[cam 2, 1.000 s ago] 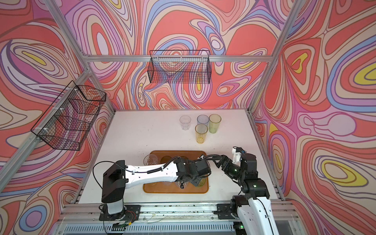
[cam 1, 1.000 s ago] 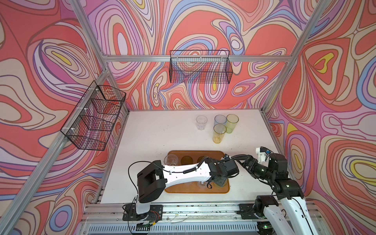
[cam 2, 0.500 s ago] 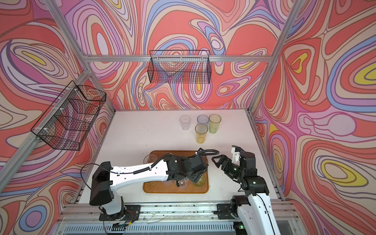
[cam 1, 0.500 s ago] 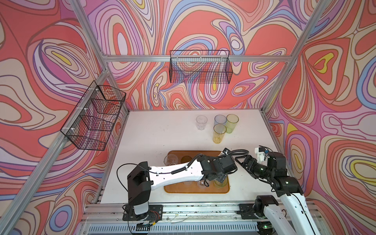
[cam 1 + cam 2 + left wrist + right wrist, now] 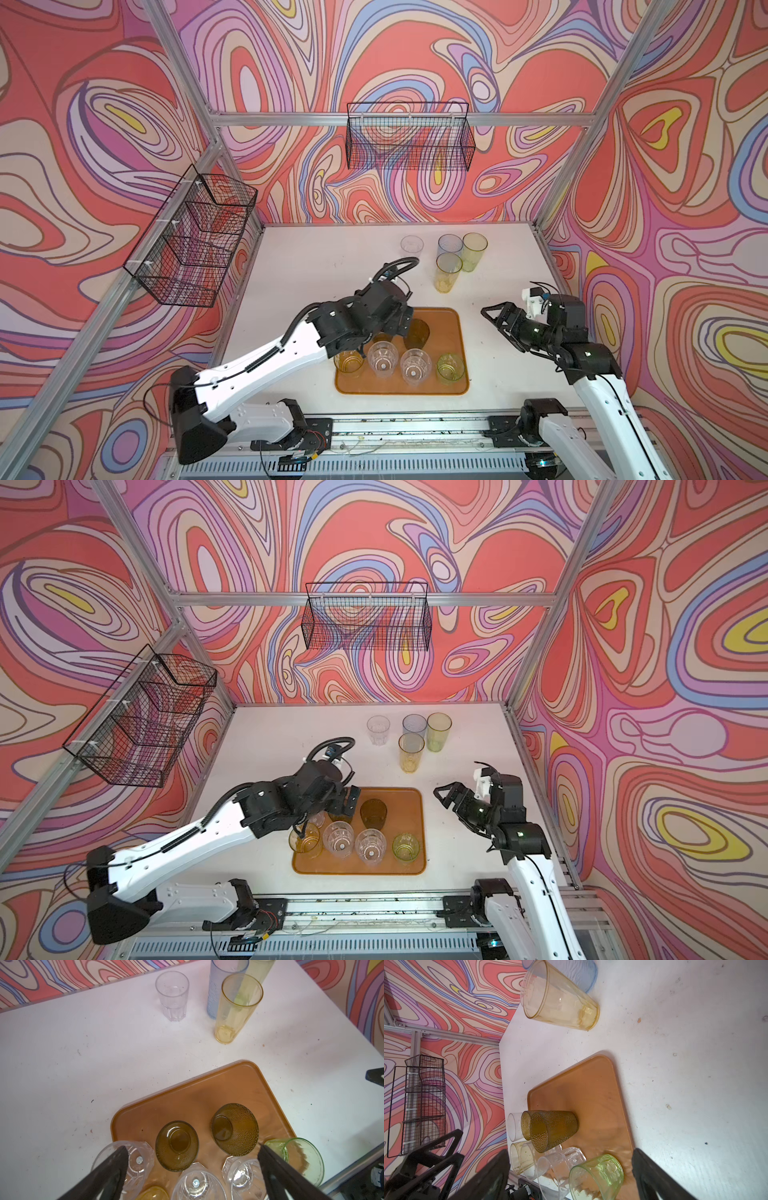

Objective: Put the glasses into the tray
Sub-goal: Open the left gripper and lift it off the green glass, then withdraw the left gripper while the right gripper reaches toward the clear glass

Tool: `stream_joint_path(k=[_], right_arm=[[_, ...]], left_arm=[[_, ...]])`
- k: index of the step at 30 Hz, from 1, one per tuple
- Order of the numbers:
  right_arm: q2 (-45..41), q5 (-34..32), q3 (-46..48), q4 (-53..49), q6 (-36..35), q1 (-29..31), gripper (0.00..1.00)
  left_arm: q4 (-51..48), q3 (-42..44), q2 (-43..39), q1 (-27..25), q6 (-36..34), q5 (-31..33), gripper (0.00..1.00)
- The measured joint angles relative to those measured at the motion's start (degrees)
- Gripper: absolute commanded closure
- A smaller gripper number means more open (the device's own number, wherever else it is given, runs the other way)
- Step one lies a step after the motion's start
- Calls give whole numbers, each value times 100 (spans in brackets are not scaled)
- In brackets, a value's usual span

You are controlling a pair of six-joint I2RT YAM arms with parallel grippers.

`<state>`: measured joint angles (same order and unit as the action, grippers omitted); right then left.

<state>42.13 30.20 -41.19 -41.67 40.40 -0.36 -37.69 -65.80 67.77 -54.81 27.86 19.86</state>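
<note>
The orange-brown tray (image 5: 446, 324) (image 5: 409, 804) lies at the table's front middle. It holds several short glasses: an amber one (image 5: 349, 360), two clear faceted ones (image 5: 382, 363) (image 5: 415, 365), a green one (image 5: 449, 368) and a dark olive-brown one (image 5: 417, 332). In the left wrist view a second olive glass (image 5: 176, 1145) and a third clear one (image 5: 143, 1157) show. My left gripper (image 5: 397, 322) (image 5: 192, 1147) hovers open above the tray's back left, holding nothing. My right gripper (image 5: 494, 318) (image 5: 571, 1153) is open and empty, just right of the tray.
Behind the tray on the white table (image 5: 316, 266) stand a short clear glass (image 5: 412, 248) and three tall ones: grey-blue (image 5: 449, 247), yellow-green (image 5: 473, 251), yellow (image 5: 448, 272). Black wire baskets hang on the left wall (image 5: 191, 241) and the back wall (image 5: 409, 141).
My left gripper opened, let go of a glass at the tray's front right, and drew back and up toward the tray's back left. The right gripper shifted slightly away from the tray.
</note>
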Motion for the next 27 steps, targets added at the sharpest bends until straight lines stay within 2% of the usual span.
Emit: stream_joint_path(k=[6, 15, 21, 27], right_arm=[[365, -52, -549, 2, -24, 0, 9], [953, -109, -1349, 20, -20, 107, 9], [1523, -466, -2072, 109, -31, 732, 8], [2573, -970, -2870, 225, -114, 1578, 9]], left_arm=[[168, 769, -1086, 542, 114, -295, 0], [243, 1351, -1429, 1102, 232, -861, 0], [328, 1550, -1510, 1464, 240, -1224, 0], [481, 1731, -1707, 1751, 260, -1429, 0]])
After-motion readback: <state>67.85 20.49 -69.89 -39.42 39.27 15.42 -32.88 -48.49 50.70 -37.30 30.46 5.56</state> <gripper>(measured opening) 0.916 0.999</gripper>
